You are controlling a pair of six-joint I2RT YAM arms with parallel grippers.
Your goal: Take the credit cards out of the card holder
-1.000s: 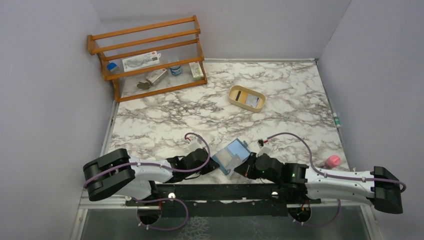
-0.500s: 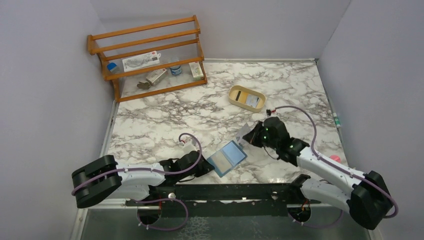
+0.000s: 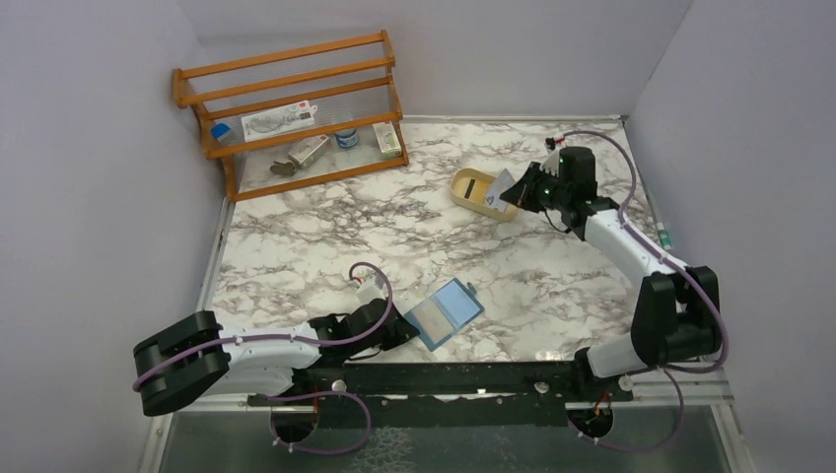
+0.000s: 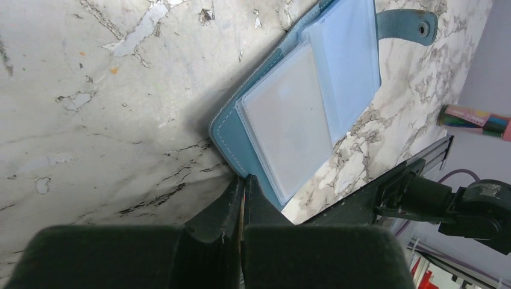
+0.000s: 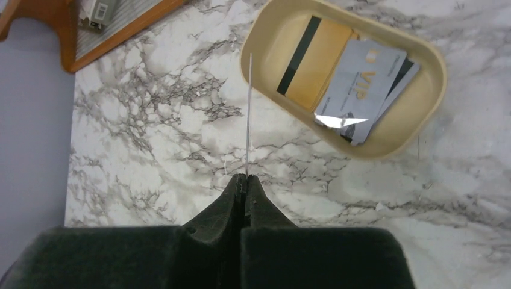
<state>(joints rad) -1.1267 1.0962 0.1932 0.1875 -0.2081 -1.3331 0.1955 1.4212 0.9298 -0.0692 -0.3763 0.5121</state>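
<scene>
Teal-blue leather-look card holder [image 3: 446,311], lying open on the marble table [image 3: 325,246] near its front edge, clear sleeves up. Left gripper [image 3: 404,330]: fingers pressed together, tips at the holder's near edge. Right gripper [image 3: 522,194]: pinching one pale credit card [image 3: 505,184], held on edge above the tan tray [image 3: 461,187] towards the far right. Tray holds a gold card [image 5: 313,63] and a grey VIP card [image 5: 361,78].

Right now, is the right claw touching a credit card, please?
Touching: the right wrist view shows the right claw shut on a credit card, which sticks out edge-on.
</scene>
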